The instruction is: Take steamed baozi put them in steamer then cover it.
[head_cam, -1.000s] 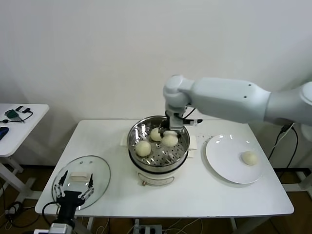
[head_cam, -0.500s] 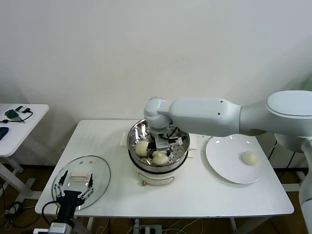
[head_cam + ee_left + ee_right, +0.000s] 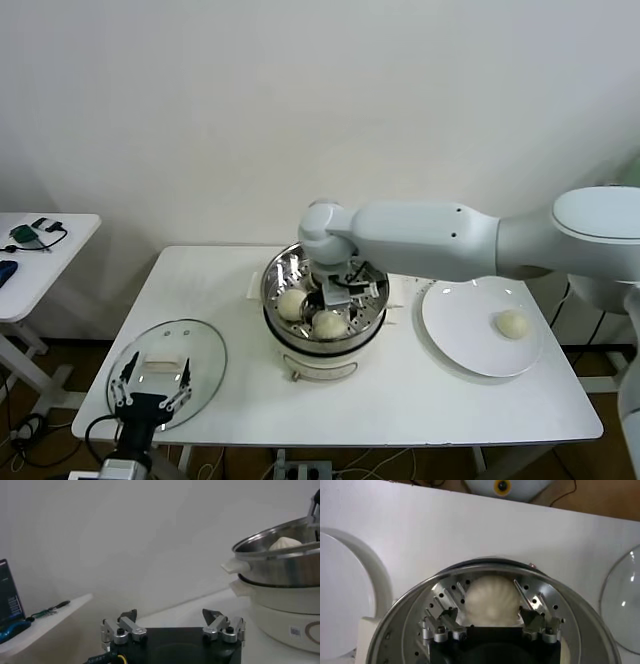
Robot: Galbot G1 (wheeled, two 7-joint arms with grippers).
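Inside the steamer (image 3: 325,308), a baozi (image 3: 491,601) sits between the right gripper's (image 3: 492,602) spread jaws, unheld.

Cream-white, pleated on top: baozi (image 3: 491,602) in the steamer (image 3: 372,322). Shiny steel with rows of dark perforations, over a white base. Plain white: plate (image 3: 455,330), tabletop (image 3: 420,400). Clear glass, metal-rimmed, white-handled: cover (image 3: 205,350). Black body with silver fingers: right hand (image 3: 491,611), left hand (image 3: 172,625).

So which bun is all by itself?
The baozi on the white plate, at the robot's right. The other buns sit in the steamer, where the right gripper is.
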